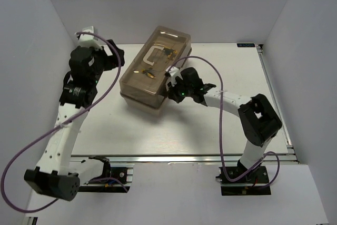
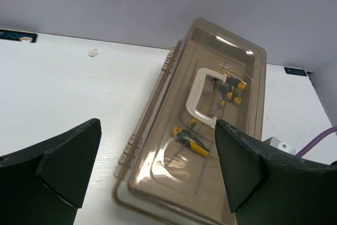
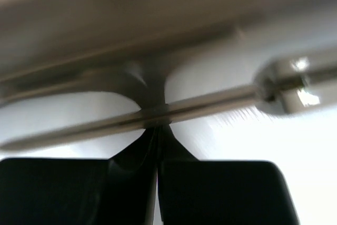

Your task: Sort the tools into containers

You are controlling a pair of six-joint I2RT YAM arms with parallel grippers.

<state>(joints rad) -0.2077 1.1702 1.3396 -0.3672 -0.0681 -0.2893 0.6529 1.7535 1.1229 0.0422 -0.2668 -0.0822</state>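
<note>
The toolbox (image 1: 138,84) stands shut at the table's middle, with a translucent brown lid and a beige handle (image 1: 153,56). Yellow-and-black tools (image 1: 149,74) lie inside it under the lid. They also show in the left wrist view (image 2: 192,143). My left gripper (image 1: 117,56) is open and empty, above and to the left of the toolbox (image 2: 174,188). My right gripper (image 1: 171,89) is at the toolbox's right side. In the right wrist view it (image 3: 158,129) is shut on a thin part of the toolbox's edge (image 3: 131,14). No screwdrivers show.
Purple cables (image 1: 218,104) loop over both arms. A metal rail (image 1: 274,93) runs along the table's right edge and another along the front (image 1: 174,157). White walls close in the left, back and right. A small scrap (image 2: 93,52) lies on the table far left of the toolbox.
</note>
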